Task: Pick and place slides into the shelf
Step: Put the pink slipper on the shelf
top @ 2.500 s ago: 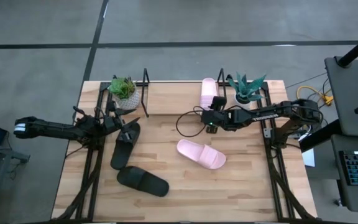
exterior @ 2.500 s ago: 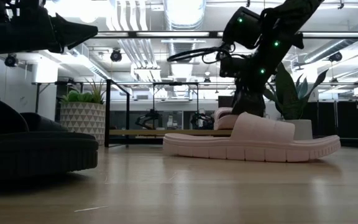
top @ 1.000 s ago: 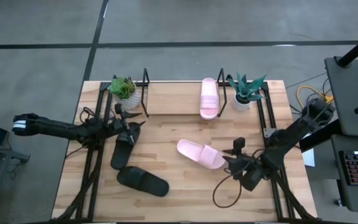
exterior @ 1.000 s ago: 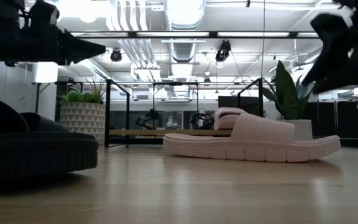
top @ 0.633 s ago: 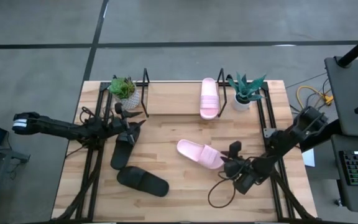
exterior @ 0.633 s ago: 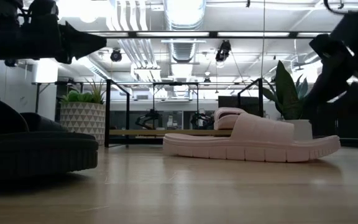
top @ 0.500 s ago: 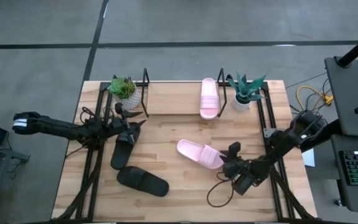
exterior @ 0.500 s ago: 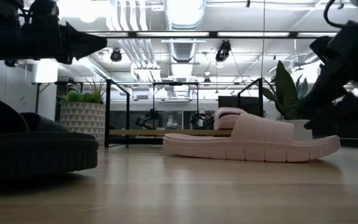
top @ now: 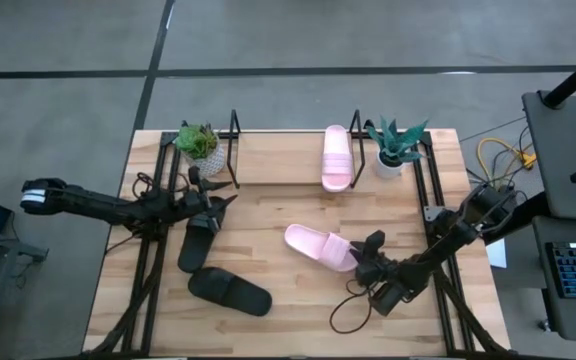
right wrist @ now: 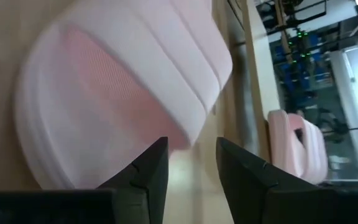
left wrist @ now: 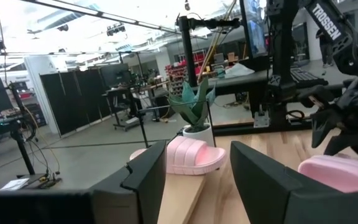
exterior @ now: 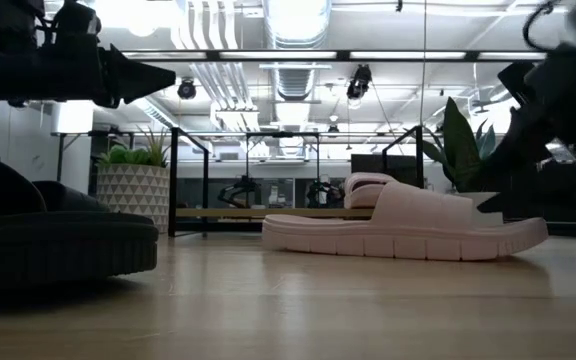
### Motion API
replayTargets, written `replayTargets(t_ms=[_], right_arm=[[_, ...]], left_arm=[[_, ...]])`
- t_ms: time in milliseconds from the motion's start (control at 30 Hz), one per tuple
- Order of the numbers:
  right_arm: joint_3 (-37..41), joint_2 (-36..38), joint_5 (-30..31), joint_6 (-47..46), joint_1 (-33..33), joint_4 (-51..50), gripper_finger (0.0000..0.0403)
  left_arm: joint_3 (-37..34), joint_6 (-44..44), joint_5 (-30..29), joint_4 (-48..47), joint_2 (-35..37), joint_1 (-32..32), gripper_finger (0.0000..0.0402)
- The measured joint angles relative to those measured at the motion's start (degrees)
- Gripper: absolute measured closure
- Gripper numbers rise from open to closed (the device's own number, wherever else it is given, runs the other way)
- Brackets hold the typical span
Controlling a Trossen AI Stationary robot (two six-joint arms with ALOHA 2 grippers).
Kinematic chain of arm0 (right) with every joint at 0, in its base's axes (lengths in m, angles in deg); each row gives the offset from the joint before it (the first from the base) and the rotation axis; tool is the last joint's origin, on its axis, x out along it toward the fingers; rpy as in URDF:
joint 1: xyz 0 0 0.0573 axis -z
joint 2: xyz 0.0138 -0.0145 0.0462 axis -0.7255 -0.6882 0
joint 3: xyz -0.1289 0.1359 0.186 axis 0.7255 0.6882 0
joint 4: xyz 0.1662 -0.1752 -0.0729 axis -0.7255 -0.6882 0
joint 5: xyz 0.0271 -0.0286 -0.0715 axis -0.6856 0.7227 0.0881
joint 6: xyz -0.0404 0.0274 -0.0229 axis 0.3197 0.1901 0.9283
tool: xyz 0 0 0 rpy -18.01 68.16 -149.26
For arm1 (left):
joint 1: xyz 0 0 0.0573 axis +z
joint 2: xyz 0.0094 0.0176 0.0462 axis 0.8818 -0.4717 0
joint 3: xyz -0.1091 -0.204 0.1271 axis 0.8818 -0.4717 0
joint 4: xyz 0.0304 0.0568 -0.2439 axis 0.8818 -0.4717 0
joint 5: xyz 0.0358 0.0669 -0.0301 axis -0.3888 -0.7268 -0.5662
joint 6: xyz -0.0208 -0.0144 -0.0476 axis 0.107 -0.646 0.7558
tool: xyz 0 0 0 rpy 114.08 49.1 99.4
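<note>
In the centre of the high view, a pale pink open-toe slide sandal (top: pixel 323 247) lies flat on the light wooden slatted table (top: pixel 268 320), angled toward the lower right. The right gripper (top: pixel 368 247) sits at that sandal's lower-right end, its fingers spread with a clear gap between them and nothing pinched; in the right wrist view the two dark fingers (right wrist: pixel 155 168) frame the sandal's wide strap (right wrist: pixel 176 53) and footbed close ahead.

A second pale pink slide (top: pixel 336 157) rests at the upper centre of the high view, on the low black metal-rod shelf (top: pixel 234 140), against its right upright. The same slide shows in the right wrist view at the right edge (right wrist: pixel 294 146).

In the left half of the high view, the left gripper (top: pixel 220 200) hovers over the upper end of a matte black slide sandal (top: pixel 200 234), fingers parted and empty. Another matte black slide (top: pixel 229 291) lies lower left of centre, just beside the first.

A small leafy green plant in a patterned white pot (top: pixel 199 146) stands at the shelf's left end, and a spiky teal-green plant in a white pot (top: pixel 396 145) at its right end.

In the left wrist view, white lettering reading "TROSSEN" (left wrist: pixel 330 20) runs along the right arm's dark link at the upper right.
</note>
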Motion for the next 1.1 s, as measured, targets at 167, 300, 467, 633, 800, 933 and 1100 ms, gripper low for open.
replayTargets(t_ms=[167, 300, 467, 633, 800, 933, 1100], right_arm=[[0.0, 2.1, -1.9, 1.6, 0.7, 3.4, 0.0275], [0.0, 2.7, -4.1, 4.6, 1.9, 4.9, 0.0251], [0.0, 2.7, -4.7, 7.8, 2.8, 5.1, 0.0202], [0.0, 2.7, -5.1, 8.6, 2.9, 5.2, 0.0164], [0.0, 2.7, -5.1, 9.0, 4.2, 6.4, 0.0155], [0.0, 2.7, -9.6, 11.2, 6.1, 7.1, 0.016], [0.0, 2.3, -13.0, 14.0, 8.3, 9.9, 0.0167]], left_arm=[[0.0, 0.0, 0.0, 0.0, -0.8, 0.0, 0.0237], [0.0, 0.0, 0.0, 0.0, -1.3, 0.0, 0.0237], [0.0, 0.0, 0.0, 0.0, -1.9, 0.0, 0.0237], [0.0, 0.0, 0.0, 0.0, -2.4, 0.0, 0.0237], [0.0, 0.0, 0.0, 0.0, -2.3, 0.0, 0.0237], [0.0, 0.0, 0.0, 0.0, -2.4, 0.0, 0.0237], [0.0, 0.0, 0.0, -0.2, -2.3, 0.0, 0.0237]])
